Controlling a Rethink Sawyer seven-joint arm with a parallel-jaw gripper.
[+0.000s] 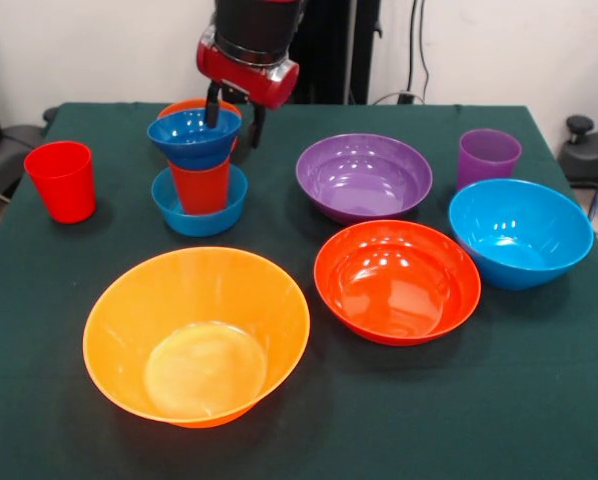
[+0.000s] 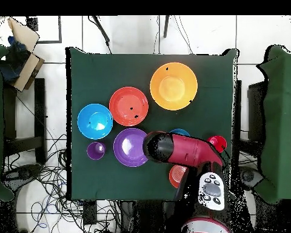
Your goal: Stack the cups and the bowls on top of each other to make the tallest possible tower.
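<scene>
- From the front, the gripper (image 1: pixel 233 108) has one finger inside the dark blue small bowl (image 1: pixel 193 137) and one outside its rim, no longer closed on it.
- That bowl sits atop an orange-red cup (image 1: pixel 200 186) standing in a small light blue bowl (image 1: pixel 199 204).
- Overhead, the arm (image 2: pixel 181 150) hides this stack; the yellow-orange bowl (image 2: pixel 173 85), red-orange bowl (image 2: pixel 128 106), purple bowl (image 2: pixel 130 147), large light blue bowl (image 2: pixel 94 121), purple cup (image 2: pixel 96 150) show plainly.
- The red cup (image 1: pixel 62 180) stands apart.

A dark green table (image 1: pixel 39 400) carries a yellow-orange bowl (image 1: pixel 196 335), red-orange bowl (image 1: pixel 397 281), purple bowl (image 1: pixel 364 176), large blue bowl (image 1: pixel 520 232), small blue bowl (image 1: pixel 199 203), red cup (image 1: pixel 62 180) and purple cup (image 1: pixel 488 157), all upright.
</scene>
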